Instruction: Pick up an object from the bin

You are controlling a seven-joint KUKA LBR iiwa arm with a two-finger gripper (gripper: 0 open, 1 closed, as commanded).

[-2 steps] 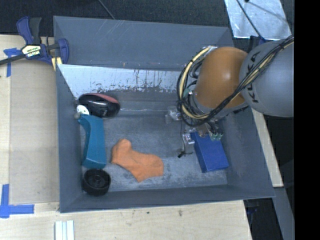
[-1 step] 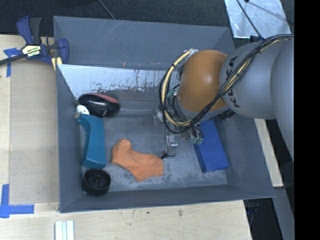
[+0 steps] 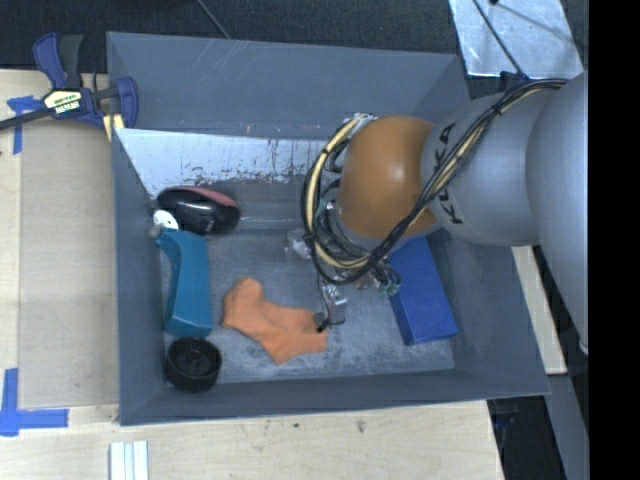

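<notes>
My gripper (image 3: 331,310) hangs low in the middle of the bin, under the arm's orange cover. Its tip is at the right end of a floppy orange piece of cloth or foam (image 3: 268,325) that lies flat on the bin floor near the front wall. Whether it touches or grips that piece I cannot tell. Just right of the gripper, a flat blue rectangular block (image 3: 423,295) leans along the right wall, its upper end hidden by the arm.
On the left side a teal handled dispenser (image 3: 188,283) lies lengthwise, with a black round roll (image 3: 192,363) at its front end. A black and red computer mouse (image 3: 198,209) rests at the back left. The arm covers the bin's back right.
</notes>
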